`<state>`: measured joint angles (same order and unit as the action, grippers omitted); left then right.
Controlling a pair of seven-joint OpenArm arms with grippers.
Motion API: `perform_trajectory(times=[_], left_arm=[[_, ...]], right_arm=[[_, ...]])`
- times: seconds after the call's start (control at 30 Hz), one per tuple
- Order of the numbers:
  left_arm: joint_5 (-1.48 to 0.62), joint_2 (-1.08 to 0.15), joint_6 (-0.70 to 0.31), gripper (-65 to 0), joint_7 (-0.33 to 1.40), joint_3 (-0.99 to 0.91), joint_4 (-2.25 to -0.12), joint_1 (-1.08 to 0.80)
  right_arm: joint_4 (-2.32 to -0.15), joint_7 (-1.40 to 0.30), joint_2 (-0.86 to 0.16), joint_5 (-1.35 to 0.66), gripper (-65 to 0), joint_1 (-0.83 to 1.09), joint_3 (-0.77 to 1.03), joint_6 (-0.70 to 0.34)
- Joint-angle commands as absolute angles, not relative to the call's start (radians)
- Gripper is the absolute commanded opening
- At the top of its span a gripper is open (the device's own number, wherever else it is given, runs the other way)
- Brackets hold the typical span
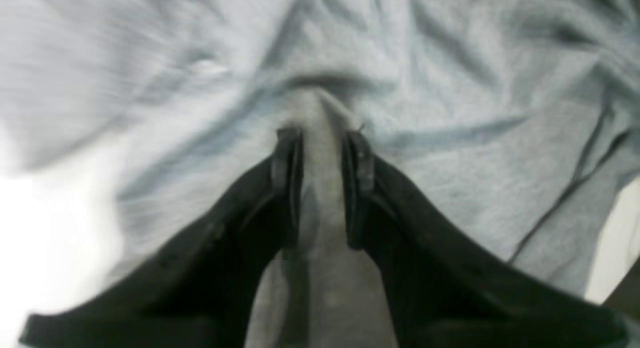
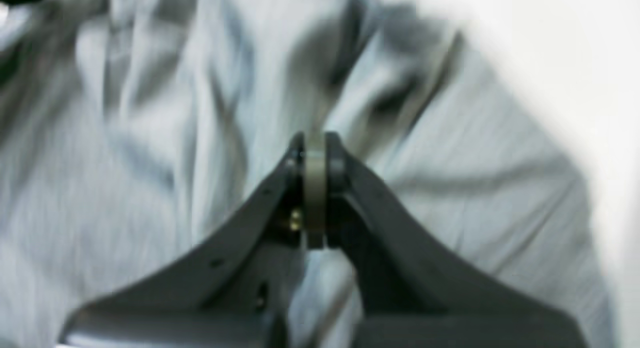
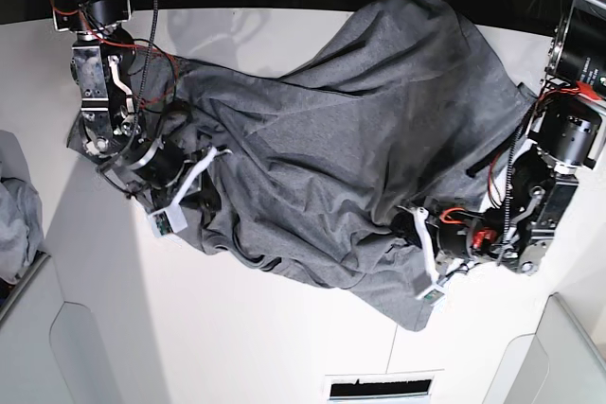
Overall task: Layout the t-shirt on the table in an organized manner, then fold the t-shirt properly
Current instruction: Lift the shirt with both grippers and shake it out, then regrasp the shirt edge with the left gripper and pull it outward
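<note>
The charcoal-grey t-shirt (image 3: 360, 120) lies crumpled and spread slantwise across the white table (image 3: 265, 328), with one edge reaching the far rim. My left gripper (image 3: 417, 224) is at the shirt's near right part. In the left wrist view this gripper (image 1: 322, 135) is part open around a raised ridge of the t-shirt (image 1: 450, 87) that fills the gap between its fingers. My right gripper (image 3: 204, 186) is at the shirt's left edge. The right wrist view shows it (image 2: 315, 137) shut on a thin strip of the cloth (image 2: 475, 188), with bare table (image 2: 575, 37) beyond.
A lighter bluish-grey garment heap (image 3: 14, 205) lies at the left edge. Pale grey bins stand at the near left (image 3: 85, 357) and near right (image 3: 568, 357). A dark slot (image 3: 379, 387) sits in the table's front edge. Both arm bases stand at the far corners.
</note>
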<state>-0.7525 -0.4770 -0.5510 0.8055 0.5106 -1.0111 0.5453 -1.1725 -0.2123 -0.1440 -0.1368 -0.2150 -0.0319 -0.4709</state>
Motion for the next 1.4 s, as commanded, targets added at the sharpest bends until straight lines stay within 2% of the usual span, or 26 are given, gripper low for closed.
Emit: perform_trajectory(times=[0.0, 0.13, 0.33, 0.47, 0.57, 0.73, 0.97, 1.1, 1.2, 1.3, 1.37], left_arm=[[-0.770, -0.509, -0.564, -48.6, 0.810, 0.504, -1.054, 0.555], [-0.805, -0.596, -0.566, -48.5, 0.836, 0.502, -1.148, 0.470], [-0.819, -0.670, -0.583, -48.5, 0.836, 0.461, -1.228, 0.290], [-0.804, -0.691, -0.587, -48.5, 0.849, 0.459, -1.229, 0.178], [-0.739, -0.693, -0.585, -48.5, 0.813, 0.459, -1.227, 0.142], [-0.558, -0.641, -0.487, -48.6, 0.707, 0.459, -1.197, 0.202], [-0.450, -0.474, -0.486, -48.6, 0.683, 0.459, -0.995, 0.391], [-0.451, -0.429, -0.486, -48.5, 0.680, 0.459, -0.930, 0.488], [-0.463, -0.450, -0.488, -48.4, 0.717, 0.459, -0.934, 0.533], [-0.598, -0.526, -0.563, -48.2, 0.752, 0.459, -0.996, 0.538], [-0.691, -0.603, -0.591, -42.3, 0.761, 0.459, -1.075, 0.518]], right_arm=[[-1.183, -0.184, -0.132, -0.133, -65.0, -0.259, -0.027, -0.461], [-1.127, -0.184, -0.083, -0.065, -65.0, -0.353, -0.027, -0.429], [-0.865, -0.175, -0.010, 0.043, -65.0, -0.517, -0.038, -0.422], [-0.689, -0.171, -0.027, 0.120, -65.0, -0.565, -0.059, -0.383], [-0.658, -0.170, -0.074, 0.123, -65.0, -0.548, -0.059, -0.337], [-0.709, -0.169, -0.165, 0.062, -65.0, -0.468, -0.059, -0.342], [-0.905, -0.169, -0.202, 0.007, -65.0, -0.305, -0.053, -0.336], [-0.977, -0.170, -0.201, 0.006, -65.0, -0.257, -0.040, -0.336], [-0.980, -0.172, -0.202, -0.009, -65.0, -0.254, -0.039, -0.336], [-0.980, -0.172, -0.202, -0.015, -65.0, -0.254, -0.039, -0.336], [-0.980, -0.173, -0.202, -0.015, -65.0, -0.254, -0.039, -0.336]])
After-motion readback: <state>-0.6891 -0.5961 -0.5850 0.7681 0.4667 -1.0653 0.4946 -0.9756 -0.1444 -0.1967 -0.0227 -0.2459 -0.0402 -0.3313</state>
